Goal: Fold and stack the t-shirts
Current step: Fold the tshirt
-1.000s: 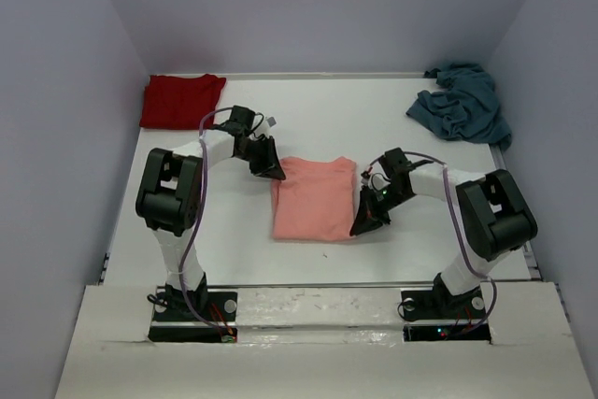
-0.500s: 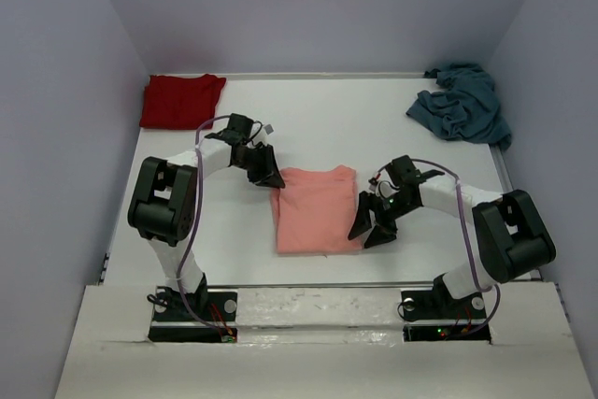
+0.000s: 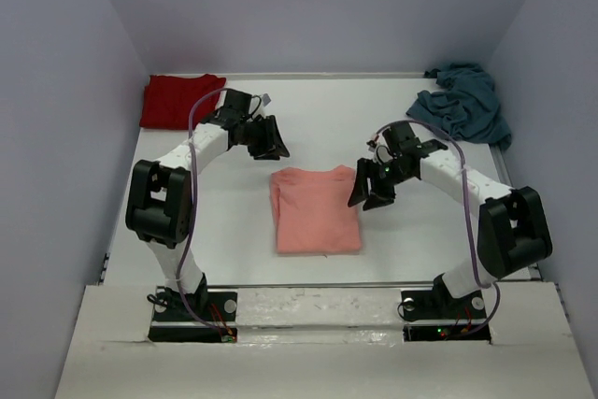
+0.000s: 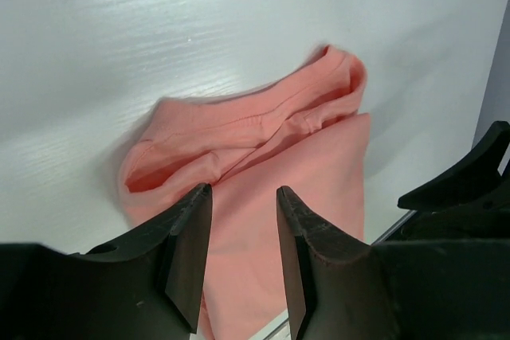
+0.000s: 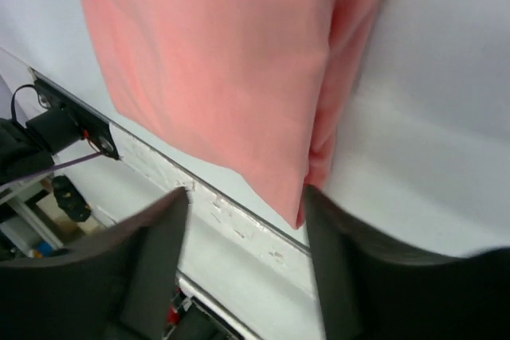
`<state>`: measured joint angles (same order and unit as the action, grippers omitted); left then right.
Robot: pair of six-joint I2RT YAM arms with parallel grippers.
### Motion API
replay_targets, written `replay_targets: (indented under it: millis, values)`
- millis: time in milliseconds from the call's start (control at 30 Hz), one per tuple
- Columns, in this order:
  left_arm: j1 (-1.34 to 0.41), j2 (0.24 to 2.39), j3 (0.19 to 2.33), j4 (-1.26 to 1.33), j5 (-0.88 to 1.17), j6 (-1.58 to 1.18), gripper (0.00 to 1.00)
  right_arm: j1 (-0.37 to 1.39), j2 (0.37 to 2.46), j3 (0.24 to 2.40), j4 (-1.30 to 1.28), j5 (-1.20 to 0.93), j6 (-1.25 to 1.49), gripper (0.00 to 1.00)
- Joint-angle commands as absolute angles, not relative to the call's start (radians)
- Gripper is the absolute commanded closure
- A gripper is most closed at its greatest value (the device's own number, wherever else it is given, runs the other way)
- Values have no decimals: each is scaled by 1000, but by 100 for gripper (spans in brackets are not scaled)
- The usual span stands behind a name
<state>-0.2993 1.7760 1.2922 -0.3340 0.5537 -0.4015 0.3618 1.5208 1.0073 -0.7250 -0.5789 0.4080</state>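
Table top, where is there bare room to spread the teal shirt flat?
Widest bare stretch: along the far edge, between the dark red shirt and the crumpled teal shirt. A smaller patch lies between the left arm and the salmon-pink shirt. The middle is crowded: the left end effector and right end effector hang close by that shirt.

Shirt (image 3: 316, 212) between left tool (image 3: 274, 141), right tool (image 3: 370, 195)
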Motion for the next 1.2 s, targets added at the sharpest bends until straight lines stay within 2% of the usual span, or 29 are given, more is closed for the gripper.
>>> replay_targets:
  millis: [0, 67, 100, 233, 600, 1167]
  values:
    - [-295, 1717, 1358, -373, 589, -408, 52, 368, 1562, 1133, -726, -529, 374, 59]
    - [-296, 1700, 1359, -380, 623, -416, 52, 368, 1610, 1157, -710, -537, 382, 88]
    - [-296, 1695, 1355, -380, 639, -422, 52, 368, 1627, 1167, -698, -546, 385, 100]
    - [-317, 1677, 1301, -379, 719, -443, 53, 368, 1727, 1216, -609, -600, 413, 100]
    - [-342, 1600, 1195, -350, 716, -479, 54, 368, 1980, 1409, -523, -725, 440, 100]
    - [-373, 1618, 1198, -367, 744, -514, 54, 368, 2031, 1399, -497, -768, 443, 100]
